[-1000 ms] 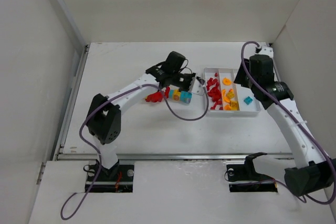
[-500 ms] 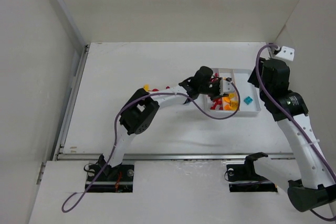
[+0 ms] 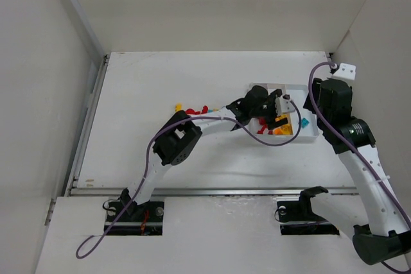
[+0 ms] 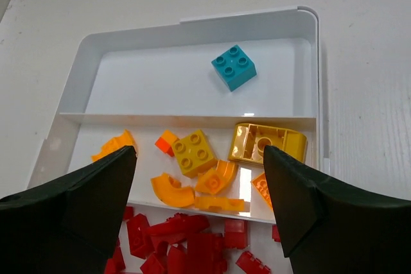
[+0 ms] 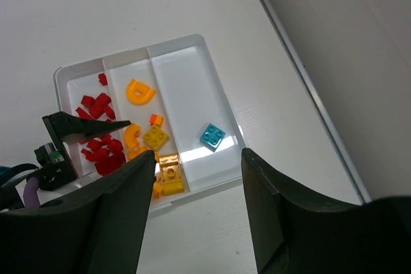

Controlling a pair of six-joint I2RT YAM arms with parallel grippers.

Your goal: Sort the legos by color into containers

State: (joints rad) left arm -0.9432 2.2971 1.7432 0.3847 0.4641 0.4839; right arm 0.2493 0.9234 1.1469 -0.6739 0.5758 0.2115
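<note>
While left fingers and right fingers stand apart, empty, white table, pale walls, tray of legos

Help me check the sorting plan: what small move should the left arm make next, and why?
Probably lift the left gripper clear of the tray and swing it toward the loose legos on the table. Its jaws stand open and empty above the orange bricks in the middle compartment, while red and yellow pieces lie unsorted outside.
</note>
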